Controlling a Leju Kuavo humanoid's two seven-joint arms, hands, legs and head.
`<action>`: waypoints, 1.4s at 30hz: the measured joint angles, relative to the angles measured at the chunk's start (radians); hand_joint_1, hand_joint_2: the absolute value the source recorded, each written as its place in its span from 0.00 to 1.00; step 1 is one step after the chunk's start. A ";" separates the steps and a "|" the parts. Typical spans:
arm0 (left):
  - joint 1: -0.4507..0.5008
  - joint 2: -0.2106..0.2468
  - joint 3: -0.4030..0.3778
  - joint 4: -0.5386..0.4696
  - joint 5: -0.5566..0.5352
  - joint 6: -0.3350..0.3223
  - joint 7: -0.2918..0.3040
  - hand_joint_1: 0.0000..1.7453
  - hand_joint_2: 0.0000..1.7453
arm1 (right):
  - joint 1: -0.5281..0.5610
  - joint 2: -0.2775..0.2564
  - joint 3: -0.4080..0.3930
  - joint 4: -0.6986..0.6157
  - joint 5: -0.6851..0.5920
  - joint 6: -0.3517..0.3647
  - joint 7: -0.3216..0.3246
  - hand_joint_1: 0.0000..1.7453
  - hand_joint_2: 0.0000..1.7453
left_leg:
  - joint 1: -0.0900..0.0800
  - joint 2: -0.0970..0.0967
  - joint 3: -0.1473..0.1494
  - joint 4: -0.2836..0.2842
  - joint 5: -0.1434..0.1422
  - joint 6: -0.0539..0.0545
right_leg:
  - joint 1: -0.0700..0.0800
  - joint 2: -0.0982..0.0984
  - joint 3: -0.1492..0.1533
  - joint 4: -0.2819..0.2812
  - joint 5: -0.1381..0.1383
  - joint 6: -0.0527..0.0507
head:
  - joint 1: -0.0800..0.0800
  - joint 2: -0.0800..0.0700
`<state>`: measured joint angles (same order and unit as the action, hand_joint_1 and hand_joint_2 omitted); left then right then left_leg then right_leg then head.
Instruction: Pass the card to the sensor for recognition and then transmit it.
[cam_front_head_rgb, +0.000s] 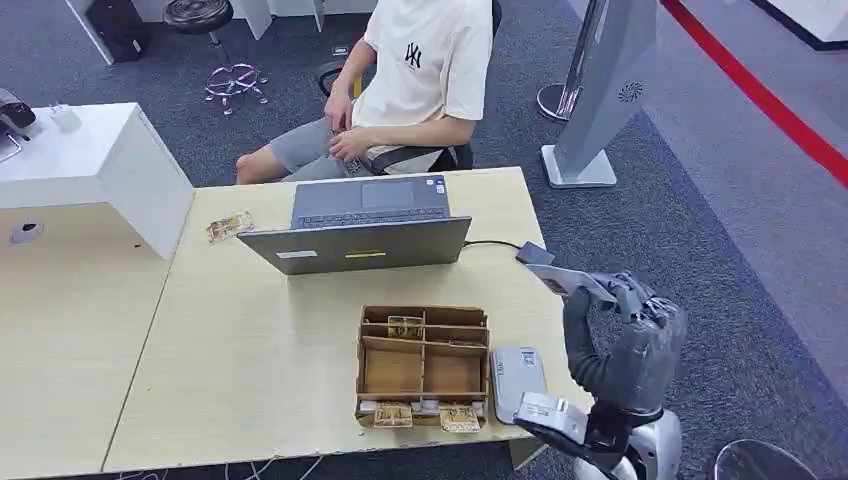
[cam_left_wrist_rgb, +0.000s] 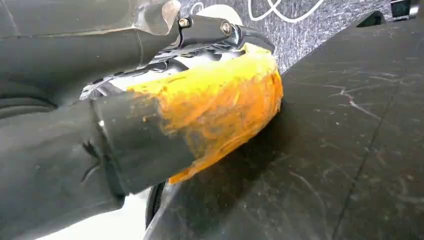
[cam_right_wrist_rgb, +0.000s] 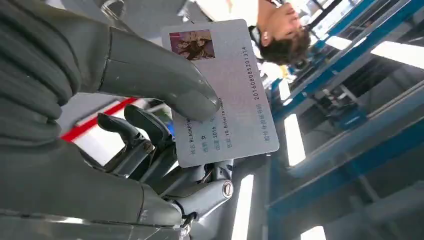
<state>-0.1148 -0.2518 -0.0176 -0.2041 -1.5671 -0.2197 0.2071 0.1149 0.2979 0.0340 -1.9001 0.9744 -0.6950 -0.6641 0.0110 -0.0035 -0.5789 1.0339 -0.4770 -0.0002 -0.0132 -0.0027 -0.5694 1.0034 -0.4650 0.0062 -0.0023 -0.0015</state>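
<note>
Right hand (cam_front_head_rgb: 640, 325) is raised at the table's (cam_front_head_rgb: 250, 370) right edge, just beyond the grey sensor (cam_front_head_rgb: 518, 378) that lies flat near the front corner. It pinches the card (cam_front_head_rgb: 570, 282) btwn thumb and fingers; other fingers curl behind it. Card sits roughly flat, long axis running away from the hand toward the laptop (cam_front_head_rgb: 365, 228), free end pointing up-left over the table edge, close to a small dark box on the cable. In the right wrist view the card (cam_right_wrist_rgb: 225, 95) shows its printed face w/ a small photo at one corner and a number along one long edge; thumb (cam_right_wrist_rgb: 160, 80) presses on that face. Cardboard tray (cam_front_head_rgb: 424, 365) w/ compartments sits left of the sensor, cards inside. Person (cam_front_head_rgb: 400, 80) sits behind the laptop. Left hand (cam_left_wrist_rgb: 125, 145): close-up, dark w/ orange patch; can't tell finger state.
</note>
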 joint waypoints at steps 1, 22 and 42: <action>-0.001 0.000 -0.008 0.000 0.000 -0.002 0.000 0.00 0.00 | -0.010 -0.002 0.011 0.006 0.009 0.000 0.000 1.00 1.00 | 0.000 0.000 0.000 0.000 0.000 0.000 | 0.000 -0.001 0.000 0.000 0.000 0.000 | 0.000 0.000; -0.017 -0.010 -0.136 0.000 0.001 -0.040 -0.032 0.00 0.00 | -0.566 0.001 0.215 0.458 0.569 0.001 0.470 1.00 1.00 | 0.000 -0.001 -0.003 0.000 0.006 -0.002 | 0.000 -0.001 -0.004 0.001 0.005 -0.001 | 0.000 0.000; -0.012 -0.017 -0.133 0.002 0.056 -0.011 0.014 0.00 0.00 | -0.835 -0.149 0.583 0.799 0.579 0.000 0.844 1.00 1.00 | 0.000 -0.002 -0.004 0.000 0.006 -0.002 | 0.000 -0.001 -0.006 0.001 0.005 0.000 | -0.001 0.000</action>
<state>-0.1270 -0.2689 -0.1503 -0.2018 -1.5110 -0.2308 0.2209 -0.7201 0.1491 0.6173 -1.1013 1.5538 -0.6950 0.1797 0.0112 -0.0054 -0.5826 1.0343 -0.4706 -0.0018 -0.0131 -0.0042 -0.5750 1.0040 -0.4599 0.0057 -0.0031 -0.0015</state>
